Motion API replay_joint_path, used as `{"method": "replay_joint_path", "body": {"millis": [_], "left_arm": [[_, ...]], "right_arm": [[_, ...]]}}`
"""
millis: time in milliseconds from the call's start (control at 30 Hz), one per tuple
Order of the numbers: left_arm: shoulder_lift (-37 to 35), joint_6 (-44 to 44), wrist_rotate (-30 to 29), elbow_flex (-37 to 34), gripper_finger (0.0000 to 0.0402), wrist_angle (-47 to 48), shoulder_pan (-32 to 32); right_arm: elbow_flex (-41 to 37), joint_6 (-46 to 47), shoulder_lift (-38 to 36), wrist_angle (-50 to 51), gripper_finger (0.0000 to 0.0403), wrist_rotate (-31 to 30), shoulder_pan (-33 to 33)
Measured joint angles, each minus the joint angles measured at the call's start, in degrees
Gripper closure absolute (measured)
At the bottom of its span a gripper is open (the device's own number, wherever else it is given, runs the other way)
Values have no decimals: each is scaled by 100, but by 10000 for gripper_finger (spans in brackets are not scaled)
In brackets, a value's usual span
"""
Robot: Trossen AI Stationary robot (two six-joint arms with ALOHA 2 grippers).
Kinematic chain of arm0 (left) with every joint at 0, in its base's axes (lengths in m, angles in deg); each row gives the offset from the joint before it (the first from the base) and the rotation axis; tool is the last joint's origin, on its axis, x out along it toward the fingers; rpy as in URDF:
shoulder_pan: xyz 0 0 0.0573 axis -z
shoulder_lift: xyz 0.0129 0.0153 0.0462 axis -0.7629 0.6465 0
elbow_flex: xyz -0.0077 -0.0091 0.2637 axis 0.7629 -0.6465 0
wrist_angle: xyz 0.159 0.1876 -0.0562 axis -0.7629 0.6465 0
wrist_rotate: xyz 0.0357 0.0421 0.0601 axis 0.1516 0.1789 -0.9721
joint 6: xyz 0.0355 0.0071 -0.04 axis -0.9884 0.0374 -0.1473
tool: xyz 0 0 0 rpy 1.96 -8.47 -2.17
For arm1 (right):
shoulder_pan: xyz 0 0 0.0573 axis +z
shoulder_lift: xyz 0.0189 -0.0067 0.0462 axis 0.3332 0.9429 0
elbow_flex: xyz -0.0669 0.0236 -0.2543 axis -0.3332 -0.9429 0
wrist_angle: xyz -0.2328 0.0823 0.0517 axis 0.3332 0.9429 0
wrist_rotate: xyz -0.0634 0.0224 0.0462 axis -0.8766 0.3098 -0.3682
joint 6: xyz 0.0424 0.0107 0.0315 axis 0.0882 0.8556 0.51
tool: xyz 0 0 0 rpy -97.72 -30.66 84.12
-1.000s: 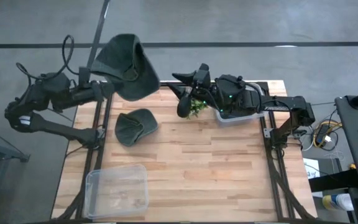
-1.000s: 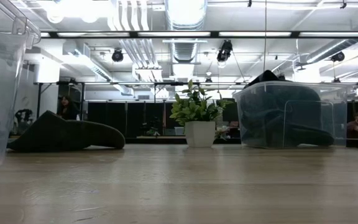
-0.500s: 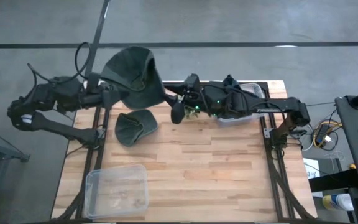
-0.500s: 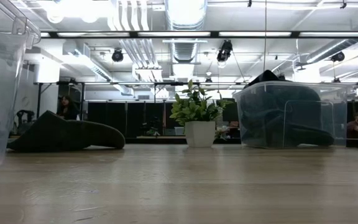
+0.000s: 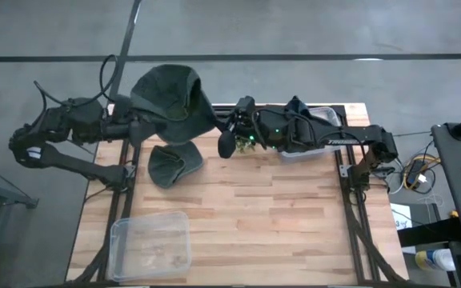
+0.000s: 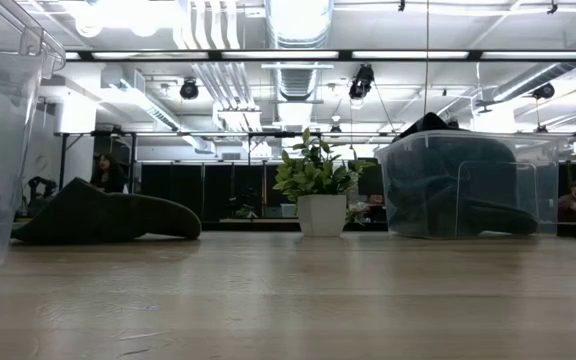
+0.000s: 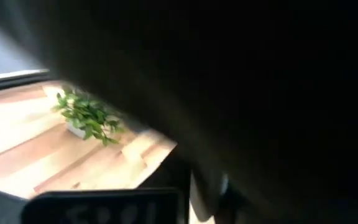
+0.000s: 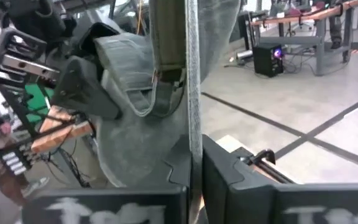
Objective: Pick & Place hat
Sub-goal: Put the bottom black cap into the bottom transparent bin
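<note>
Wooden slats make up the table (image 5: 278,216), whose near half lies open except for a clear bin (image 5: 152,244) at the near left corner; the middle and the right side are bare. Crowding is all along the far edge, where both arms meet above the left part of it. A large dark green hat (image 5: 169,102) hangs in the air over the far left corner, stretched between the two arms. A second, smaller hat (image 5: 172,163) lies flat on the boards just below it, near the left edge. Another clear bin (image 6: 465,185) with dark fabric inside stands at the far right corner, and a small potted plant (image 6: 315,190) sits by the far edge beside it. The left gripper (image 5: 138,128) holds the hanging hat at its left side, though its fingers are buried in cloth. The right gripper (image 8: 194,163) is clamped tight on the hat's brim edge.
</note>
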Motion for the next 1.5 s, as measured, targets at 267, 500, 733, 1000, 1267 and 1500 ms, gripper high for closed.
{"method": "replay_joint_path", "body": {"millis": [267,500,733,1000,1267,1500], "left_arm": [[-16,-508,243,98,284,264,4],[-55,-770,-4,225,242,1324,0],[-47,-1395,399,417,240,1557,2],[307,-2259,509,1218,239,1589,-3],[1119,-2556,1306,2096,239,1600,-18],[2031,-2615,2219,2794,239,2292,-53]], "right_arm": [[430,26,-41,1049,392,-44,2],[1449,148,-50,2726,394,22,-31],[2406,472,-47,5127,394,556,-124],[2368,700,-32,5983,394,2467,-175],[2010,887,193,5507,394,3726,-177],[2056,709,883,4967,394,4480,-114]]}}
